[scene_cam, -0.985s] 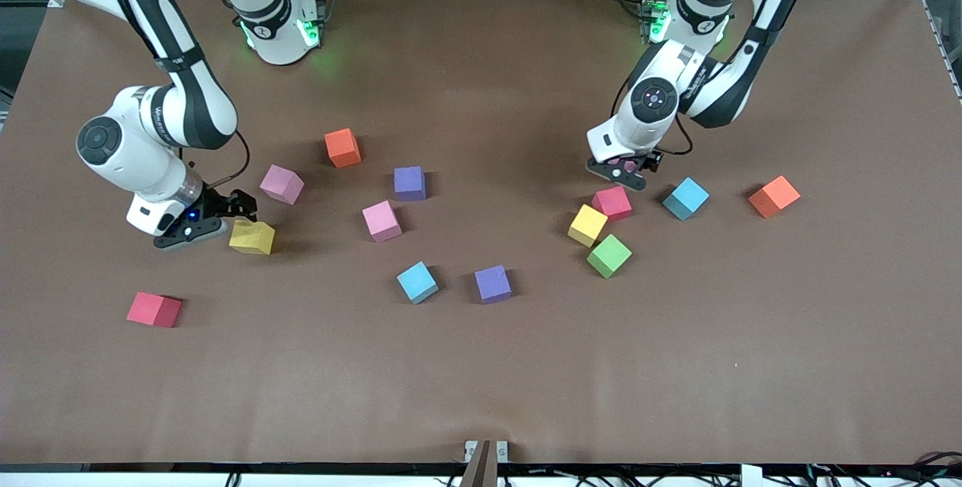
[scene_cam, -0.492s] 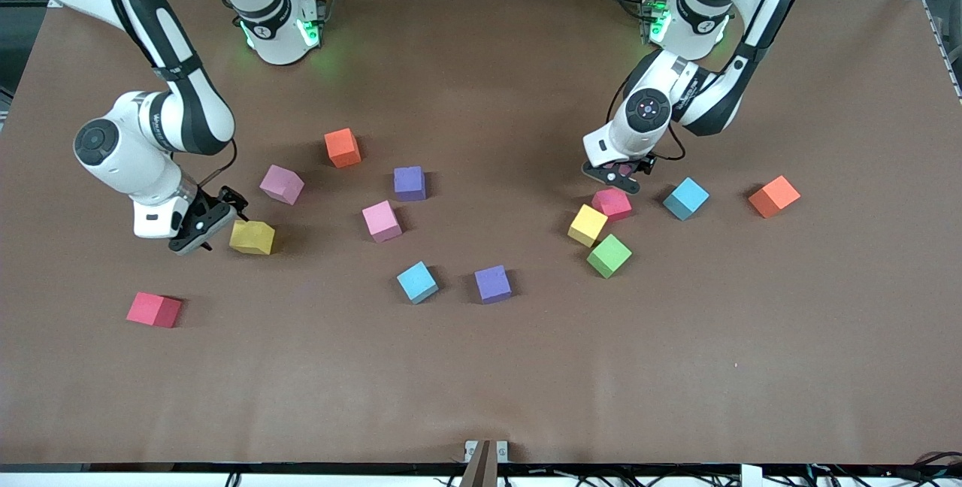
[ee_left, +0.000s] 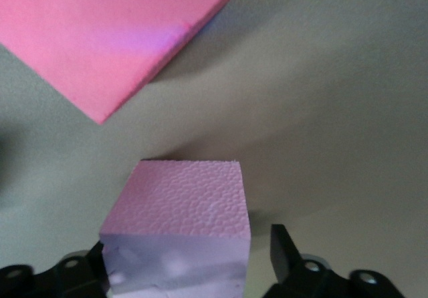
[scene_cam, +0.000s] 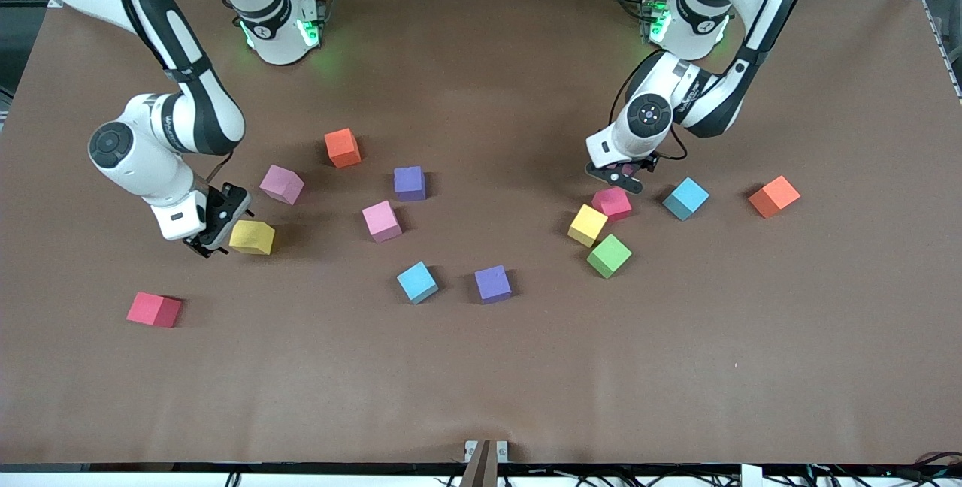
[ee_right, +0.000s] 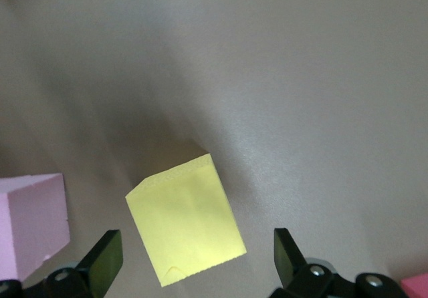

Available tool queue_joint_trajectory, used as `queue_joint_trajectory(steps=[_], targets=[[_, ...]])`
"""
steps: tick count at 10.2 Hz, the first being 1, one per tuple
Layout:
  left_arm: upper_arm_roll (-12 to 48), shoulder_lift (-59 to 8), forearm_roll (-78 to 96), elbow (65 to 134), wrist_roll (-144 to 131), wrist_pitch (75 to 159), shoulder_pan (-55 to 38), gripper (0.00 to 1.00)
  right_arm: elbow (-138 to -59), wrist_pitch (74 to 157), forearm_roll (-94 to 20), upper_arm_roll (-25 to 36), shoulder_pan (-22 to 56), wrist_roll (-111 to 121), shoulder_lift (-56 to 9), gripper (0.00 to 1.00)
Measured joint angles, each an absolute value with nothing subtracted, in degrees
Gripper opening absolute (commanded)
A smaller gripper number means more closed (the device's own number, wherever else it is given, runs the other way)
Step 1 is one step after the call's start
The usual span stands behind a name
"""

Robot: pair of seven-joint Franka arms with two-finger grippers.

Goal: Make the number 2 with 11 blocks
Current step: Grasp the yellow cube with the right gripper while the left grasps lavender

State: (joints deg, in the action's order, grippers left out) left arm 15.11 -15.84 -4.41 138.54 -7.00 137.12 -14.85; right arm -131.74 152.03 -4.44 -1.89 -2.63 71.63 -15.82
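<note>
from my remote station: even overhead light, soft short shadows beside each cube on the table [scene_cam: 481, 367]; green base leds glow; both wrist views soft, dim at the edges.

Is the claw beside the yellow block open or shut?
Open. The right gripper has its fingers spread wide with the yellow block on the table below them.

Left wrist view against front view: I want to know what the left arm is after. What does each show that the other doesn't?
Only the left wrist view shows it clearly: a pink block sits between the left gripper's open fingers, with a gap to one finger. Only the front view: the right gripper beside a yellow block, and other blocks scattered over the table. Both: the red block just beside the left gripper, and the brown table.
</note>
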Motion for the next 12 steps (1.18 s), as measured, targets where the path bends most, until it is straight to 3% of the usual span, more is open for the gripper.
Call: queue_joint_trajectory(steps=[1, 7, 12], targets=[[15.04, -15.83, -4.41, 138.54, -8.23, 136.97, -14.64, 0.00, -131.74, 152.33, -4.44, -1.87, -2.63, 73.52, -16.44, 1.00], [15.65, -15.81, -4.41, 135.79, -32.13, 136.95, -15.42, 0.00, -131.73, 155.11, -4.43, -1.85, -2.65, 83.74, -18.84, 1.00], [18.46, -15.79, -4.34, 131.68, -42.06, 134.42, -26.15, 0.00, -131.53, 158.62, -4.44, -1.79, -3.08, 87.54, -21.56, 1.00]])
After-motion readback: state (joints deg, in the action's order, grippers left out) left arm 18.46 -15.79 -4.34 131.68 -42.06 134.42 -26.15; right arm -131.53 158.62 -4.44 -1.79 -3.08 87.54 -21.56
